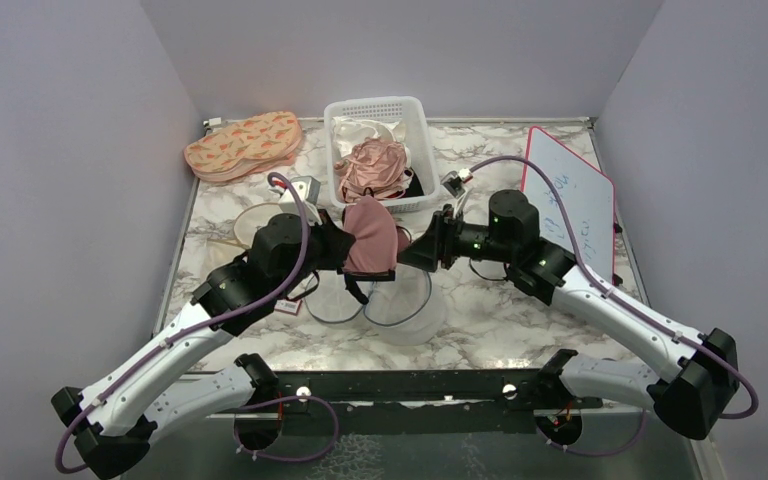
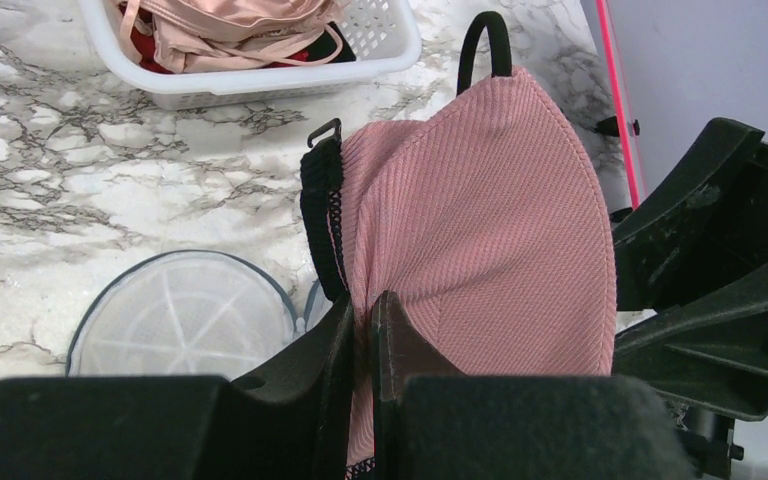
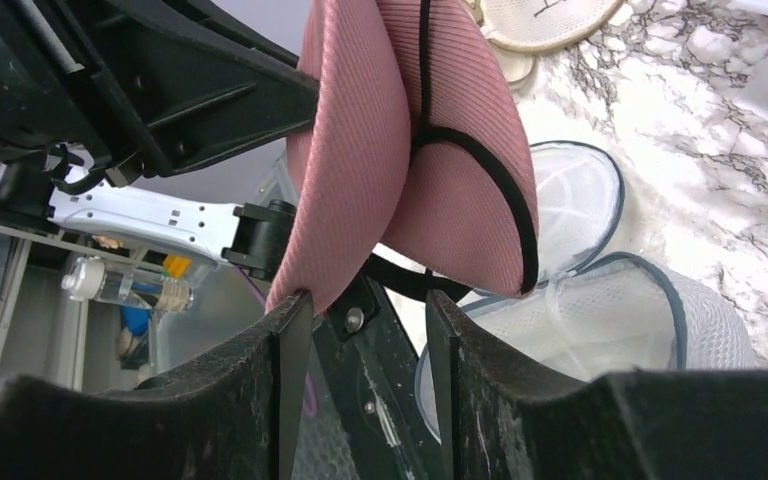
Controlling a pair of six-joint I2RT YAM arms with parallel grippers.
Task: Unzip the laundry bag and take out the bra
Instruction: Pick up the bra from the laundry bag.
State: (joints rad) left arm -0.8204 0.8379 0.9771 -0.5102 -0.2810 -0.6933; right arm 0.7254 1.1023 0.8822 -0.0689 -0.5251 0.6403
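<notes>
Bra (image 1: 371, 236) held clear of opened laundry bag (image 1: 408, 310), frame centre; pinched by left gripper (image 2: 367, 306); right gripper (image 3: 370, 302) jaws spread; set-down judged remaining.

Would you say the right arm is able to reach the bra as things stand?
Probably yes: the bra hangs free from the shut left gripper, above the laundry bag, and the right gripper has its open jaws at the bra's edge with nothing between.
</notes>
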